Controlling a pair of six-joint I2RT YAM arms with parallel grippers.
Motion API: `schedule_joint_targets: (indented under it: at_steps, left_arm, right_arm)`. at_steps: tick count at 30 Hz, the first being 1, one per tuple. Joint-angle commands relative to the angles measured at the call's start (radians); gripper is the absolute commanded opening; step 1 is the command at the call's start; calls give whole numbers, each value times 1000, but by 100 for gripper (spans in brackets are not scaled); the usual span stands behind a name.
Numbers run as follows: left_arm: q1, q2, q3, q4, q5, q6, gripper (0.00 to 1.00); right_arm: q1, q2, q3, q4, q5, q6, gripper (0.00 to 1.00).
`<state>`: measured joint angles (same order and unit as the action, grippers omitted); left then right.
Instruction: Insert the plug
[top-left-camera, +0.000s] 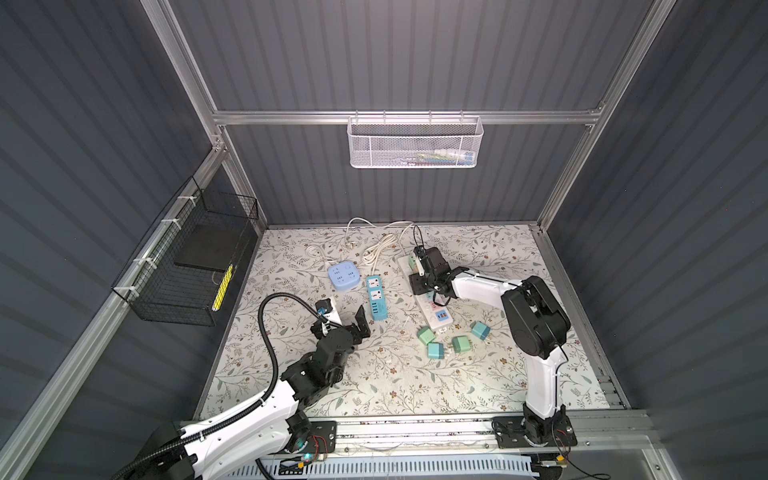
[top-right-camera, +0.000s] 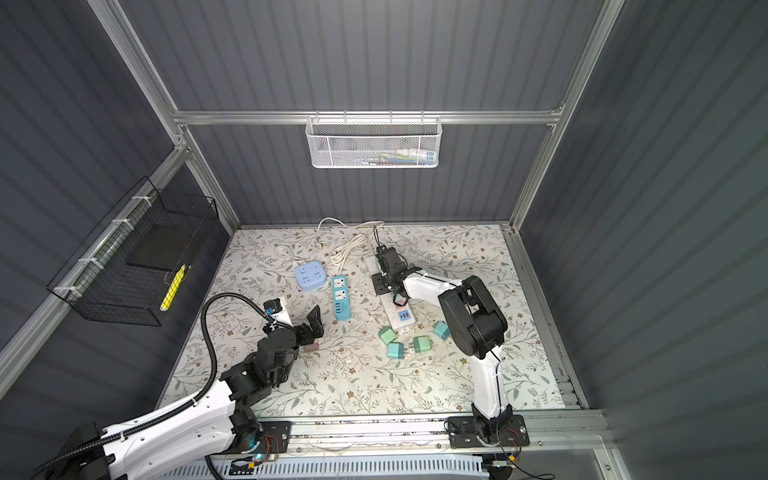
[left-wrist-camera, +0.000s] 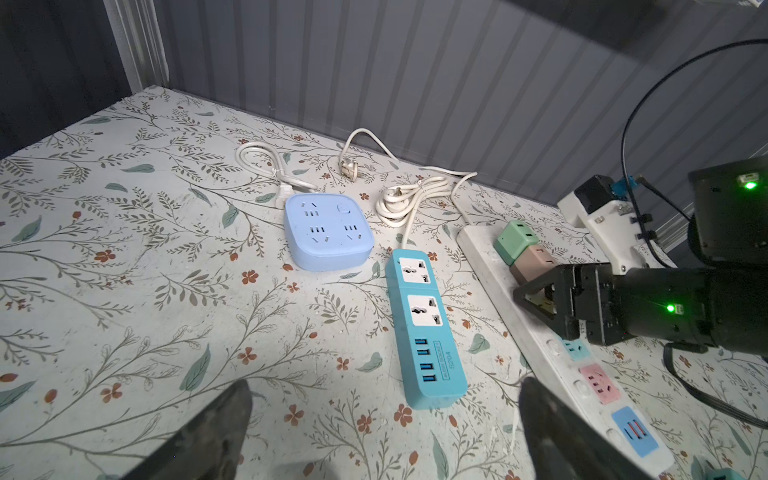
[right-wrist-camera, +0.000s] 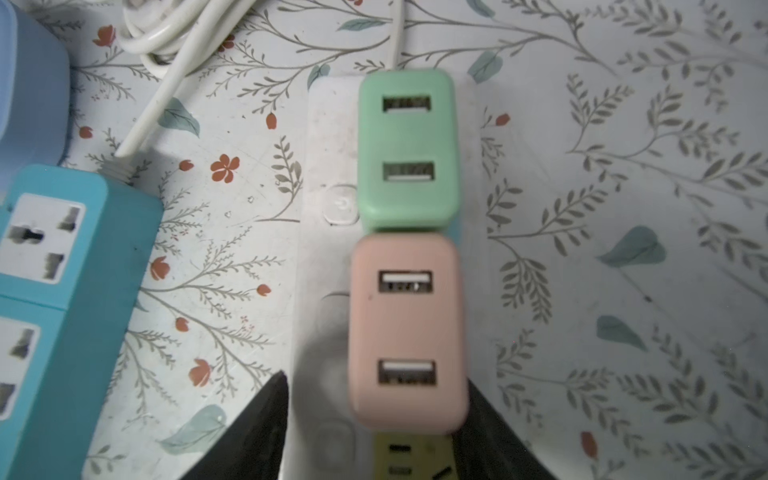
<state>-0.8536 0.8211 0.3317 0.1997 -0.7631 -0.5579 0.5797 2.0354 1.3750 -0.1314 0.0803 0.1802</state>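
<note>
- R gripper (right-wrist-camera: 376, 378): jaws part-open, straddling pink plug (right-wrist-camera: 405, 328), one finger clear of it, no clamp.
- Pink plug upright on white strip (right-wrist-camera: 328, 257), prongs out of sight, butted vs green plug (right-wrist-camera: 409, 145).
- Teal strip (right-wrist-camera: 62, 291) just beside; blue square socket (left-wrist-camera: 328, 232) beyond.
- Four loose plugs (top-left-camera: 459, 344) near white strip's other end.
- L gripper (left-wrist-camera: 384, 386): wide open, empty, near teal strip.

Dark grey ribbed walls (top-left-camera: 374, 54) box the scene in, framed by aluminium rails (top-left-camera: 291, 117). A white mesh basket (top-left-camera: 395, 145) hangs upper centre, and a black wire basket (top-left-camera: 174, 305) sits mid-left. Below lies the floral-patterned surface (top-left-camera: 395, 374), evenly lit.
</note>
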Motion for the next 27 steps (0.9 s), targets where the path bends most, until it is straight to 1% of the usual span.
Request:
schedule_joint_targets:
  at_steps: [1, 4, 15, 23, 27]
  left_arm:
    - [9, -27, 23, -20, -15, 16, 100]
    - [10, -36, 29, -29, -12, 27, 100]
    - [17, 16, 62, -28, 5, 36, 100]
    - [22, 24, 67, -31, 13, 32, 100]
    - [24, 29, 63, -29, 17, 23, 100]
  right_arm:
    - [-2, -47, 47, -61, -10, 0, 70]
    - [-8, -61, 60, -65, -11, -3, 72]
    - [-64, -43, 137, -108, -33, -17, 70]
    - [-93, -38, 114, -116, -44, -22, 68]
    - [-103, -16, 87, -101, -31, -5, 68]
